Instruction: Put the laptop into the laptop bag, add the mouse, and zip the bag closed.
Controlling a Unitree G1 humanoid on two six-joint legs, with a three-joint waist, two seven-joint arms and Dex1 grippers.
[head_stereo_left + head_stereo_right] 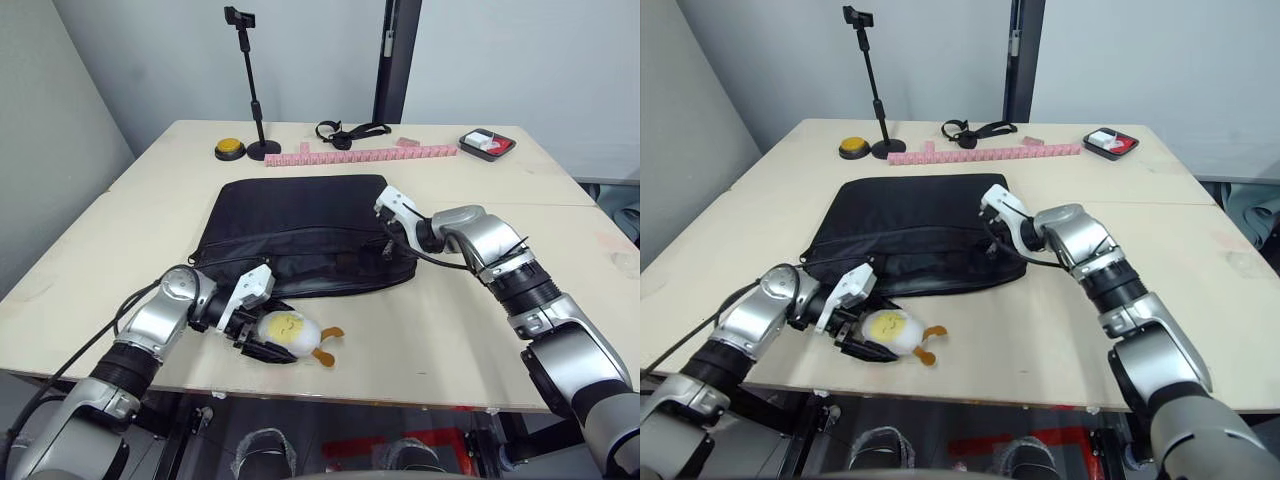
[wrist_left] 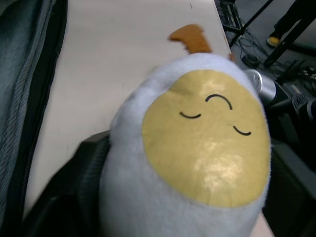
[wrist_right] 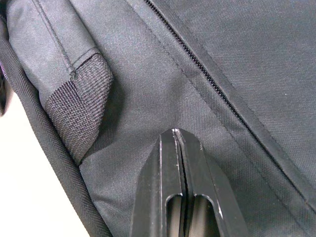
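The black laptop bag (image 1: 300, 225) lies flat in the middle of the table, its zipper line (image 3: 207, 79) running across the fabric. My right gripper (image 3: 174, 133) is shut, its black fingers pressed together with their tips on the bag's right end, beside a strap handle's stitched base (image 3: 81, 94). My left gripper (image 1: 262, 346) is near the table's front edge, just in front of the bag's front left corner, closing on a white plush duck (image 1: 288, 328) with a yellow face. The laptop and the mouse are out of view.
At the back of the table stand a black phone stand (image 1: 250, 90), a yellow button (image 1: 229, 150), a row of pink blocks (image 1: 360, 155), a black strap (image 1: 345, 130) and a dark tray (image 1: 487, 145). Bare tabletop (image 1: 450, 330) lies right of the duck.
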